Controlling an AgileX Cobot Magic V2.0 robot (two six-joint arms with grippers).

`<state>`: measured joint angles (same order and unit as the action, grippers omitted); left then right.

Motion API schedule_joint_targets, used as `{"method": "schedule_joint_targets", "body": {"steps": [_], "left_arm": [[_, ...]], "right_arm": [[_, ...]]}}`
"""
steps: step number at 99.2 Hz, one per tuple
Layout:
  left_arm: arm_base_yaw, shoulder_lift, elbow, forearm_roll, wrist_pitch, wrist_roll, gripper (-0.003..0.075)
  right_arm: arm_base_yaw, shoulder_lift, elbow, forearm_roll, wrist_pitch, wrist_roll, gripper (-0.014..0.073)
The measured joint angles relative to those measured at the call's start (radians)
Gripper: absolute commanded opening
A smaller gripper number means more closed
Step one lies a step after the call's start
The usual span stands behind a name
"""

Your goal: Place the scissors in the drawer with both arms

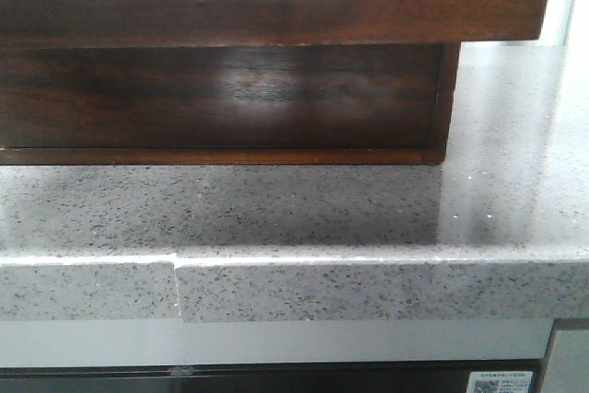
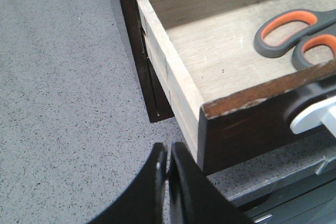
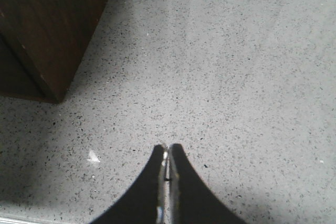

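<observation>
The drawer point(image 1: 276, 6) stands pulled out over the counter, its dark reddish-brown front filling the top of the front view with the cut-out along its upper edge. In the left wrist view the drawer point(image 2: 173, 72) is open with a pale inside. The scissors point(image 2: 294, 35), with grey handles lined in orange, lie flat on its floor. My left gripper point(image 2: 168, 153) is shut and empty, hovering over the counter just outside the drawer's front corner. My right gripper point(image 3: 168, 150) is shut and empty above bare counter, near a dark wooden corner point(image 3: 47, 30). Neither gripper shows in the front view.
The dark wooden cabinet body point(image 1: 221, 98) sits under the drawer on the speckled grey stone counter point(image 1: 368, 218), whose front edge point(image 1: 276, 287) runs below. A black and white part point(image 2: 310, 111) sits against the drawer's front. Open counter point(image 2: 63, 93) lies beside the drawer.
</observation>
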<state>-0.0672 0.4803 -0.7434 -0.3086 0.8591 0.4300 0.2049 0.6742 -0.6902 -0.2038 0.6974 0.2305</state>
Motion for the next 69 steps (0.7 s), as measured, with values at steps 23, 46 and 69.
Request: {"method": "schedule_joint_targets", "body": {"steps": [23, 46, 69], "left_arm": [[0.000, 0.000, 0.000, 0.000, 0.000, 0.000, -0.0020], [0.000, -0.015, 0.002, 0.013, 0.002, -0.002, -0.0020], [0.025, -0.133, 0.167, 0.039, -0.140, -0.017, -0.0020]], "right_arm": [[0.000, 0.000, 0.000, 0.000, 0.000, 0.000, -0.0069], [0.000, 0.000, 0.001, 0.000, 0.000, 0.000, -0.0069], [0.000, 0.000, 0.002, 0.000, 0.000, 0.000, -0.0069]]}}
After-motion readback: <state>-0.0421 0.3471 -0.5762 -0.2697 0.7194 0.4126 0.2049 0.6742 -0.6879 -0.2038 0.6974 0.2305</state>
